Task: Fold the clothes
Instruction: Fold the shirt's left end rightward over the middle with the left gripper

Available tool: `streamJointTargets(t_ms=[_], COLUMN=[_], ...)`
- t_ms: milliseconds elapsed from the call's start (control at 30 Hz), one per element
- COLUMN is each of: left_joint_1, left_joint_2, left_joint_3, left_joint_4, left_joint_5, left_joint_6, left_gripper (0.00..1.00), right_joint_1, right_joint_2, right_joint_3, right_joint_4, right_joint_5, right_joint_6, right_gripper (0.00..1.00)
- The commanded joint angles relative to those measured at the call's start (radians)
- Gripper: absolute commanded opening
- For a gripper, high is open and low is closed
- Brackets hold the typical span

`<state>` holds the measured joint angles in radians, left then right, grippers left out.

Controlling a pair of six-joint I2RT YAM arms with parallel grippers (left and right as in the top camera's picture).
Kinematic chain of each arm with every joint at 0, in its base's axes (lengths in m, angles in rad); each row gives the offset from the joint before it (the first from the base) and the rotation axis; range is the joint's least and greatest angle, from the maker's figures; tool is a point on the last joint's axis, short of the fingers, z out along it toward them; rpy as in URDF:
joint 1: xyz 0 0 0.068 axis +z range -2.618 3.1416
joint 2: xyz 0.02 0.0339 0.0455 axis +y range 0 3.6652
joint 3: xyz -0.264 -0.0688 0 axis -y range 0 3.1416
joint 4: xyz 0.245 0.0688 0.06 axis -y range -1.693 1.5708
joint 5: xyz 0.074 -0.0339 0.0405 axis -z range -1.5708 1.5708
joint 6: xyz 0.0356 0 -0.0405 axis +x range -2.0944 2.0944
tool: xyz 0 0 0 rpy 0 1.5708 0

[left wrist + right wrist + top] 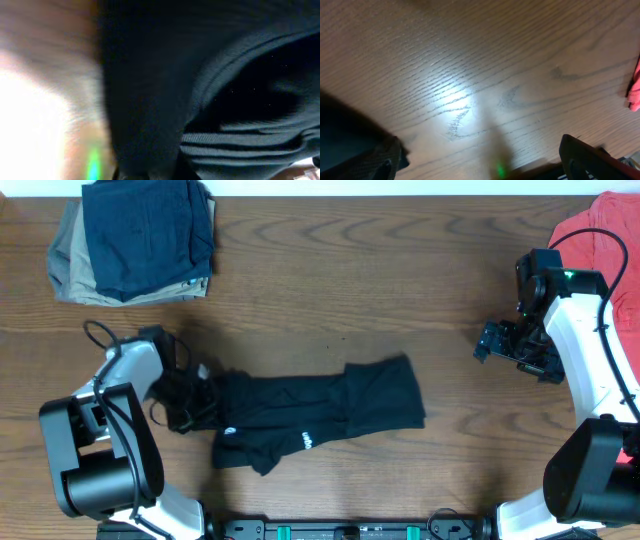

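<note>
The black shirt (320, 415) lies bunched in a long strip across the front middle of the table, with small white marks on its front edge. My left gripper (185, 398) is at the shirt's left end and is shut on the fabric. In the left wrist view the black shirt (200, 75) fills most of the blurred picture and hides the fingers. My right gripper (497, 343) is open and empty over bare wood at the right, well away from the shirt. In the right wrist view its fingers (480, 160) are spread wide above the table.
Folded navy and khaki garments (140, 235) are stacked at the back left. A coral-red shirt (600, 230) lies at the back right corner; its edge shows in the right wrist view (635, 92). The wooden table (350, 290) is bare between them.
</note>
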<state>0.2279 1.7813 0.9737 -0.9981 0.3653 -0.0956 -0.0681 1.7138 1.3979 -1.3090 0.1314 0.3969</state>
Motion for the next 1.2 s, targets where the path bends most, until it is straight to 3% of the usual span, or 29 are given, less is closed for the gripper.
streamJointTargets(t_ms=[0, 333, 567, 1000, 1167], left_joint_1=[0.002, -0.008, -0.146, -0.56, -0.664], left_joint_2=[-0.002, -0.185, -0.291, -0.291, -0.29], left_joint_3=[0.118, 0.321, 0.326, 0.325, 0.326], left_joint_4=[-0.069, -0.291, -0.373, -0.219, -0.173], left_joint_5=[-0.159, -0.187, -0.187, -0.187, -0.203], left_joint_6=[-0.094, -0.093, -0.095, -0.288, -0.339], left_gripper=[0.06, 0.06, 0.06, 0.06, 0.06], right_joint_1=[0.003, 0.003, 0.003, 0.003, 0.003], right_joint_2=[0.005, 0.005, 0.005, 0.005, 0.005], right_joint_3=[0.013, 0.013, 0.013, 0.013, 0.013], right_joint_4=[0.0, 0.0, 0.0, 0.0, 0.0], right_joint_5=[0.01, 0.01, 0.01, 0.01, 0.01], right_joint_6=[-0.009, -0.01, -0.009, -0.009, -0.009], right_gripper=[0.99, 0.99, 0.99, 0.99, 0.99])
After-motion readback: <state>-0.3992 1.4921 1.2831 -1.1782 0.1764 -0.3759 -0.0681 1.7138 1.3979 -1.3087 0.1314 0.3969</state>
